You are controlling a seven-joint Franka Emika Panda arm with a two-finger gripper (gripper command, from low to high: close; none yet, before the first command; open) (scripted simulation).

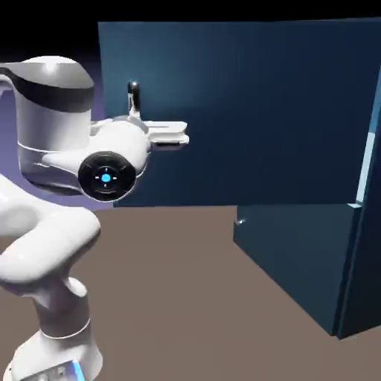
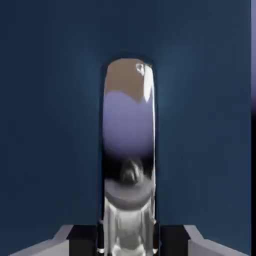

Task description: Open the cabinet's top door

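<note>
You have the gripper (image 1: 138,111) closed tight on the handle (image 2: 128,150); in the hand view the shiny bar fills the middle of the picture, running up from between the two grey fingers (image 2: 55,242), so the jaws stand almost shut with only the thin bar between them. The top door (image 1: 253,111) is swung wide out from the cabinet (image 1: 350,275), its broad dark-blue panel standing across the exterior view, hinged at the right where a pale edge shows; the lower door (image 1: 290,260) sits beneath it, apparently shut. Judge the door as a stiff, flat slab that turns only about its hinge; it should not bend, and it will resist any pull that is not along its arc, so let your hand follow the curve. The handle is the one sensible hold: polished and mirror-like, likely slippery, so keep your grip square across the bar rather than near its end. From the angle of the panel the task looks nearly or wholly done. You will find no brand, label or writing anywhere on door, cabinet or arm.
</note>
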